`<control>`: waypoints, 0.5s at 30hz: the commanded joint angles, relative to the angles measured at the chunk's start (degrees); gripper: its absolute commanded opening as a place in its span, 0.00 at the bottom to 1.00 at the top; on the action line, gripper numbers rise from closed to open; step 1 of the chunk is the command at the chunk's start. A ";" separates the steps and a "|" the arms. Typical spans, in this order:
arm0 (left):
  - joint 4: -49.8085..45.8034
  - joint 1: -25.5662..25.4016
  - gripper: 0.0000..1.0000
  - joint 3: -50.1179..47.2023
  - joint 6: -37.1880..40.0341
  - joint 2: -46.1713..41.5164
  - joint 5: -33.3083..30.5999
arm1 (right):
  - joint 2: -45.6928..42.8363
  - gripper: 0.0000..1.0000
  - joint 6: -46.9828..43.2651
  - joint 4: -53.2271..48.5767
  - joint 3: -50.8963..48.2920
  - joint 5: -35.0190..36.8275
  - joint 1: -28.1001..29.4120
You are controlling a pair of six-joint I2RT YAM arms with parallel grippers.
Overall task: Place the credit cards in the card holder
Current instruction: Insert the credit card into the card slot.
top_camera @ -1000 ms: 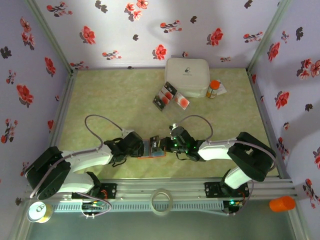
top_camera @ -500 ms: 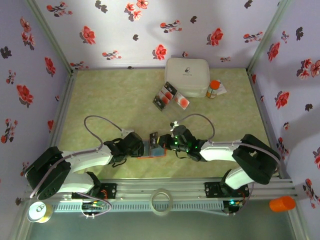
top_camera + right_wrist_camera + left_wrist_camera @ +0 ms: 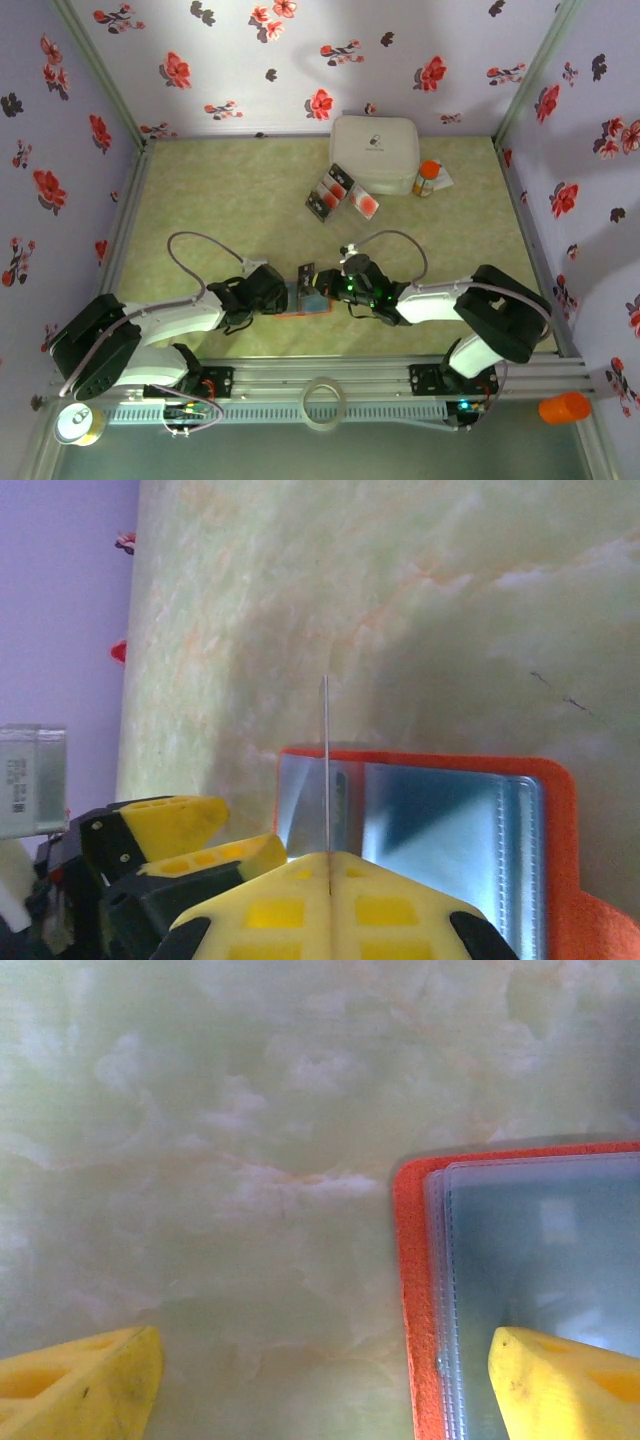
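Note:
The card holder (image 3: 306, 300) lies open near the front of the table, orange with clear sleeves (image 3: 540, 1260) (image 3: 440, 830). My left gripper (image 3: 284, 297) (image 3: 320, 1390) is open and straddles its left edge. One yellow fingertip (image 3: 565, 1380) is over the sleeves, the other (image 3: 80, 1380) over bare table. My right gripper (image 3: 326, 291) (image 3: 328, 858) is shut on a credit card (image 3: 326, 760), seen edge-on and standing upright over the holder's left half. More credit cards (image 3: 330, 192), black and white, lie beside the white box.
A big white rounded box (image 3: 374, 153) and an orange-capped pill bottle (image 3: 427, 178) stand at the back right. A tape ring (image 3: 324, 402) lies on the front rail. Flowered walls close in three sides.
My right gripper has risen a little with the card, still over the open holder. The left arm has stayed put.

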 commanded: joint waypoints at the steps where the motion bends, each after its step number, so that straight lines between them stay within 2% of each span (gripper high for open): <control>1: -0.34 0.35 0.85 -1.38 -1.14 -0.04 0.22 | 1.88 0.00 1.32 3.75 -1.11 1.78 0.56; 15: -0.20 0.42 0.85 -1.47 -1.25 0.05 0.30 | 2.46 0.00 2.35 6.54 -2.90 2.43 1.28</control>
